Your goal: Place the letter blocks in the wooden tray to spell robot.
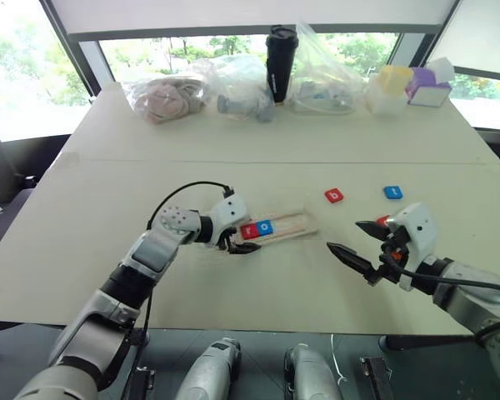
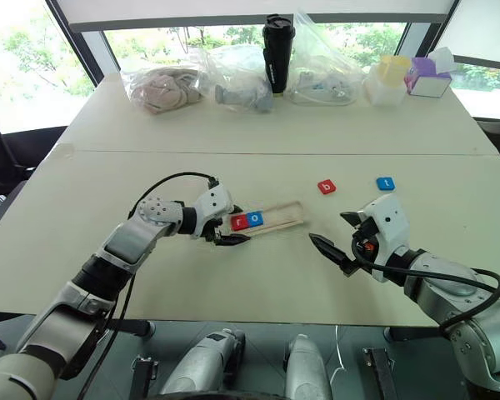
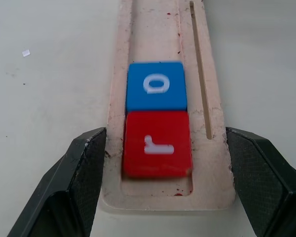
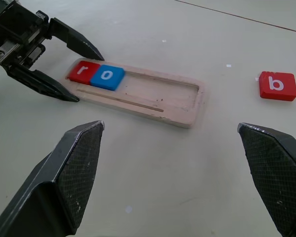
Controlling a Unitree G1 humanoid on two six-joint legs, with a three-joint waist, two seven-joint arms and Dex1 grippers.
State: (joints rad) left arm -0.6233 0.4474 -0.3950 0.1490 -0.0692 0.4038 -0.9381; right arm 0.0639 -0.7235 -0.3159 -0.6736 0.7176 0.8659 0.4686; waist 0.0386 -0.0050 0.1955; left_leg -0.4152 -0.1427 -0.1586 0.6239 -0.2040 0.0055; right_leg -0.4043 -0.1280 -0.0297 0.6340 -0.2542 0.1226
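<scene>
**Hands at the tray, two tiles seated**

Head camera: my left gripper (image 1: 237,240) sat low on the table (image 1: 233,158) at the near-left end of the wooden tray (image 1: 296,223). Its two black fingers were spread, one to each side of that end. The tray lay slantwise near the middle of the table. A red tile marked r (image 1: 250,231) sat at its left end with a blue tile marked o (image 1: 265,227) touching it; the remaining length of the tray was bare wood. My right gripper (image 1: 344,235) hung above the table well to the right of the tray, fingers spread wide, holding nothing. Beyond it a red b tile (image 1: 334,196) and a blue t tile (image 1: 392,192) lay loose on the table, apart from each other and from the tray.

Left wrist camera: my fingers (image 3: 89,168) stood just outside the tray's (image 3: 158,29) long edges. I could not tell whether they pressed the wood. The r (image 3: 157,144) lay nearest me and the o (image 3: 156,85) directly behind it.

Right wrist camera: my own fingers (image 4: 79,163) were far apart. Between them I saw the tray (image 4: 182,106) with its two tiles, my left gripper (image 4: 86,74) straddling the r end, and the b tile (image 4: 277,85) off to the tray's other side.
</scene>
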